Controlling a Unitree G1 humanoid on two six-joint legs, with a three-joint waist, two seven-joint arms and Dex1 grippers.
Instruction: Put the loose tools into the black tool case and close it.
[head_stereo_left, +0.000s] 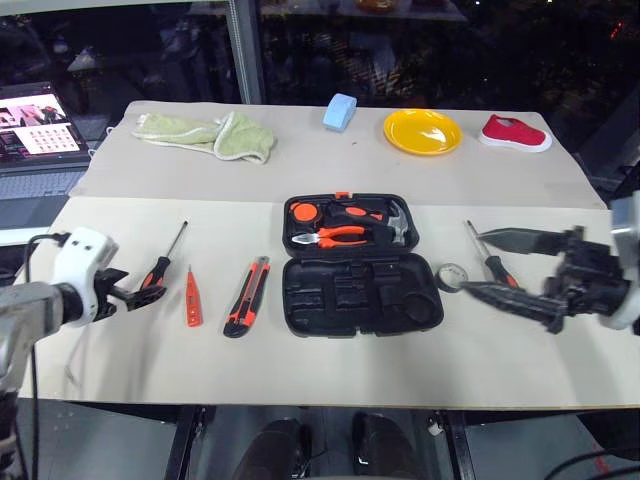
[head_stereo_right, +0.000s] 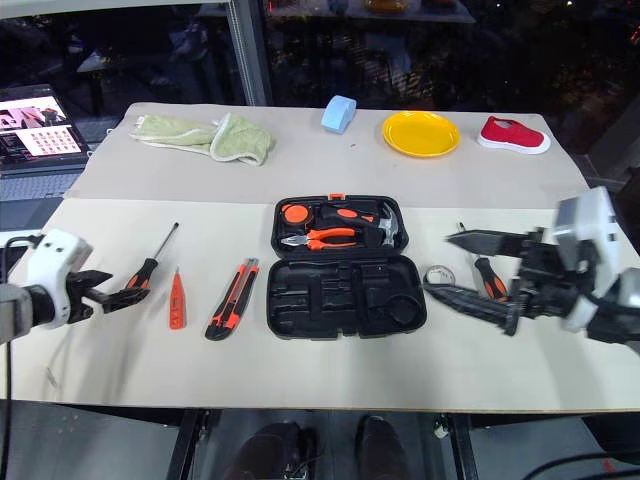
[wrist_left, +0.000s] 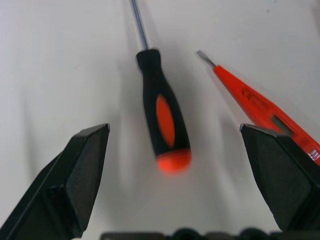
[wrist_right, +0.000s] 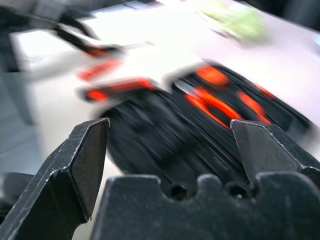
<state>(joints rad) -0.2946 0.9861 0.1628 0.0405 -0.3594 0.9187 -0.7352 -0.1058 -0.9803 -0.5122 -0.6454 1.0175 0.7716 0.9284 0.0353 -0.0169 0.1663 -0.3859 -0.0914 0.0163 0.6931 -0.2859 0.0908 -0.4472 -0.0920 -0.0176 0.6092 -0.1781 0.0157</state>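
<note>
Head view: black tool case (head_stereo_left: 362, 265) open, mid table. Left of case – utility knife (head_stereo_left: 246, 296), tester pen (head_stereo_left: 192, 296), screwdriver (head_stereo_left: 161, 266). Right of case – tape roll (head_stereo_left: 453, 276), second screwdriver (head_stereo_left: 488, 258).

Left wrist view: left gripper (wrist_left: 175, 165) wide open, empty – screwdriver handle between jaws, not touching.

Right wrist view: right gripper (wrist_right: 170, 150) wide open, empty, case beyond jaws.

At the back of the bench (head_stereo_left: 520, 180) lie a green cloth (head_stereo_left: 208, 135), a blue sponge (head_stereo_left: 340, 111), a yellow plate (head_stereo_left: 422, 131) and a red shoe (head_stereo_left: 514, 133). A laptop (head_stereo_left: 38, 135) sits left.
</note>
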